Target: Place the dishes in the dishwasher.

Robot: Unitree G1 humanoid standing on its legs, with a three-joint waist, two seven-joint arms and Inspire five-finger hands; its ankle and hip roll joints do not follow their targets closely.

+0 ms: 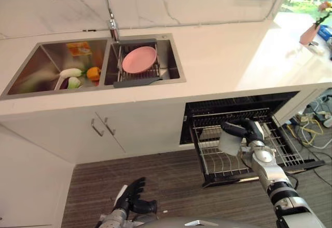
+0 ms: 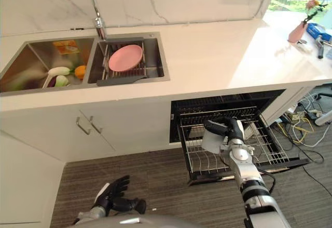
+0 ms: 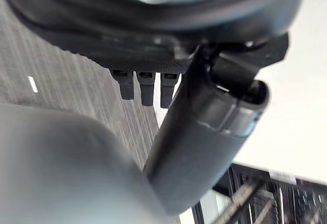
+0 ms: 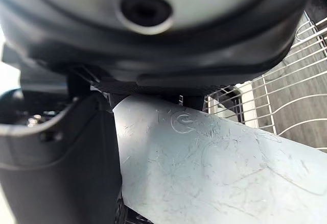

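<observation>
From the head views we see our right robot hand curled round a pale grey-blue square plastic dish, held above the pulled-out wire dishwasher rack below the white counter. It hangs on edge, flat face toward the cabinet side. The right wrist view adds its scratched, matte surface against the thumb. A round pink plate leans in the steel sink's drying rack. Our left robot hand hangs low over the wood-grain floor, fingers relaxed, holding nothing.
</observation>
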